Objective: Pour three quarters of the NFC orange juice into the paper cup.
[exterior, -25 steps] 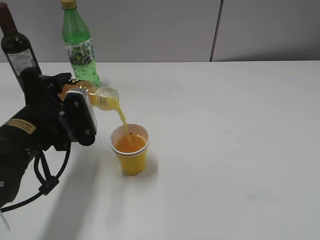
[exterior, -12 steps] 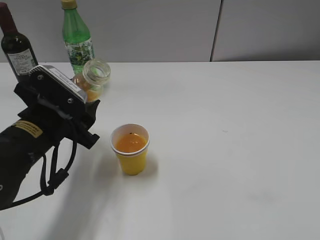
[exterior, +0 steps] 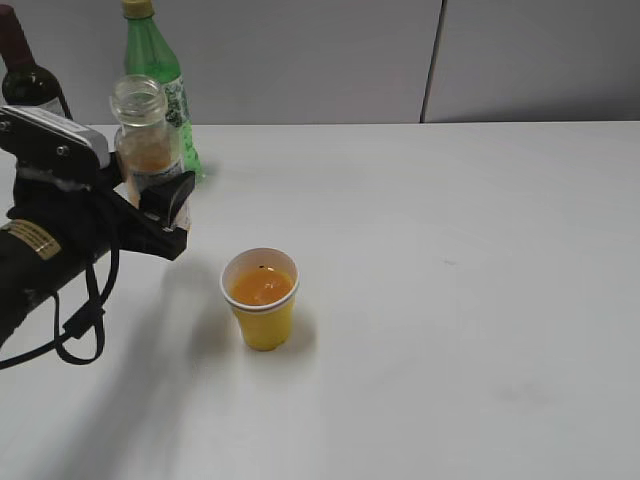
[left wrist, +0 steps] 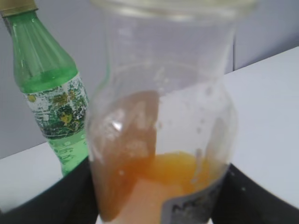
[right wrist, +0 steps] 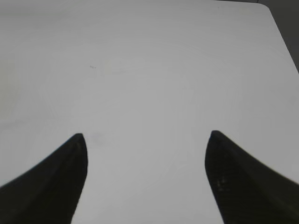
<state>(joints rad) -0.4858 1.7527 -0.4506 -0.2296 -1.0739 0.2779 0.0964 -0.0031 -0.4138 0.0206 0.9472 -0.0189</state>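
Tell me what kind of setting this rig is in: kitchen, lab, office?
Most likely a lab or test bench, not a kitchen. A bare white table stands against plain grey wall panels, with only staged props: a yellow paper cup, a green bottle and a wine bottle.

Exterior: slanted down from front onto tabletop (exterior: 450, 300). Left wrist: close on juice bottle (left wrist: 161, 140), shared with exterior. Right wrist: down on bare tabletop.

A white table (exterior: 480, 300) filled the lower part of the exterior view; its surface was matte, with faint marks; behind it stood a pale grey wall (exterior: 300, 60), split by a dark vertical seam (exterior: 431, 60); lighting was even and diffuse; shadows on the tabletop were soft.
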